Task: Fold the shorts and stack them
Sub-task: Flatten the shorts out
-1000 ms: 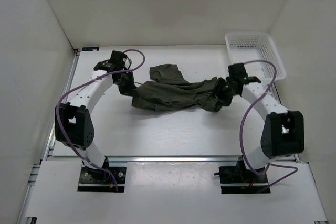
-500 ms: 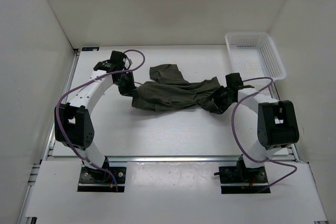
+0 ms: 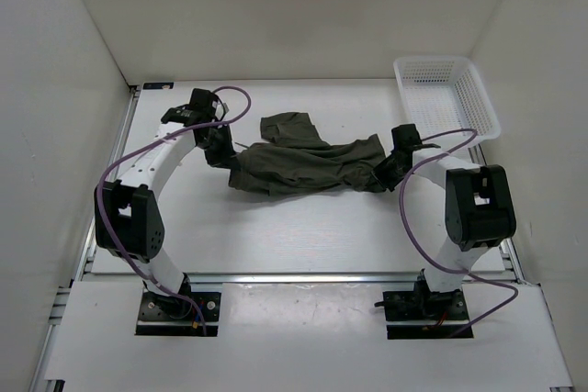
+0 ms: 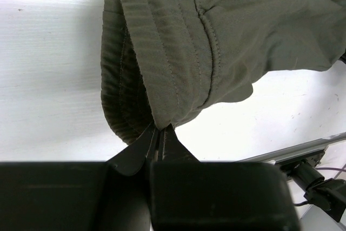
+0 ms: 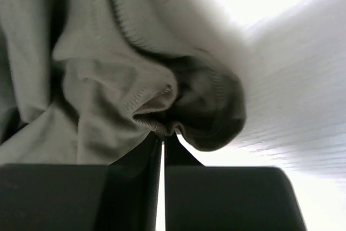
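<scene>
Right gripper came down to the table; it and left gripper pinch the shorts; thin hems may slip if stretched

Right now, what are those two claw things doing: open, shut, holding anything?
The left gripper: closed, pinching an edge of the shorts.
The right gripper: closed, pinching the shorts at their other end.

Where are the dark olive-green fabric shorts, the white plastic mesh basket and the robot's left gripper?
The dark olive-green fabric shorts (image 3: 303,164): top external view, middle of the crumpled cloth.
The white plastic mesh basket (image 3: 432,61): top external view, far rim.
The left gripper (image 4: 160,129): left wrist view, between fingertips pinching the shorts' ribbed edge.
</scene>
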Robot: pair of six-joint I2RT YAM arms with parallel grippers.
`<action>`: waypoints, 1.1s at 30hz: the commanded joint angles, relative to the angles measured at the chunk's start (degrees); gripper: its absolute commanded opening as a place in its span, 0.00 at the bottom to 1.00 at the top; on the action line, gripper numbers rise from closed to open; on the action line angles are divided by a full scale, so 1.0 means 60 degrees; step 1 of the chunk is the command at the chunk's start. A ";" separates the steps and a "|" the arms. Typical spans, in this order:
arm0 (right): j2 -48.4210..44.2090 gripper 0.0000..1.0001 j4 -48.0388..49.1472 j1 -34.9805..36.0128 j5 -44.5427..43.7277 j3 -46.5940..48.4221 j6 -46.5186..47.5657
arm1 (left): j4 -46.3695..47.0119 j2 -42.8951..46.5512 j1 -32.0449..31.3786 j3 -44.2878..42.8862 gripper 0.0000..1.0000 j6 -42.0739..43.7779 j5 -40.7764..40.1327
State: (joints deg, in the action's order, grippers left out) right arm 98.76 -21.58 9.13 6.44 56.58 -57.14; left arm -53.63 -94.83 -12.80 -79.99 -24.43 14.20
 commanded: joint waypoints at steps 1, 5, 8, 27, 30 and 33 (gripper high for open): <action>-0.0112 0.00 -0.0372 -0.0012 -0.0676 0.0282 0.0368 | -0.0056 0.0555 0.0155 -0.0307 0.10 0.0130 0.0095; -0.0959 0.00 -0.0578 -0.0012 -0.1086 0.0370 0.0705 | -0.0231 0.0642 0.0447 -0.0395 0.10 0.0233 0.0095; -0.1632 0.00 -0.0797 -0.0012 -0.1423 0.0370 0.1100 | -0.0232 0.0731 0.0623 -0.0395 0.10 0.0321 0.0095; -0.3530 0.00 -0.1574 0.0164 -0.2333 -0.0396 0.2140 | -0.0232 0.0982 0.0624 -0.0596 0.10 0.0321 0.0695; -0.2273 0.00 -0.1574 0.0164 -0.2434 0.2252 0.2461 | -0.0408 -0.0101 0.0712 -0.2718 0.10 0.0321 0.0783; -0.0924 0.00 -0.2056 -0.0026 -0.2435 0.5729 0.2756 | -0.1109 -0.1518 0.0932 -0.5981 0.10 0.0321 0.0886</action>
State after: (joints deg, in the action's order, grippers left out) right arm 88.86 -35.09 10.04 -6.02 74.50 -43.77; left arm -60.34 -100.12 -8.78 -102.00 -23.11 18.17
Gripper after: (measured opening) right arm 0.010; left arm 0.122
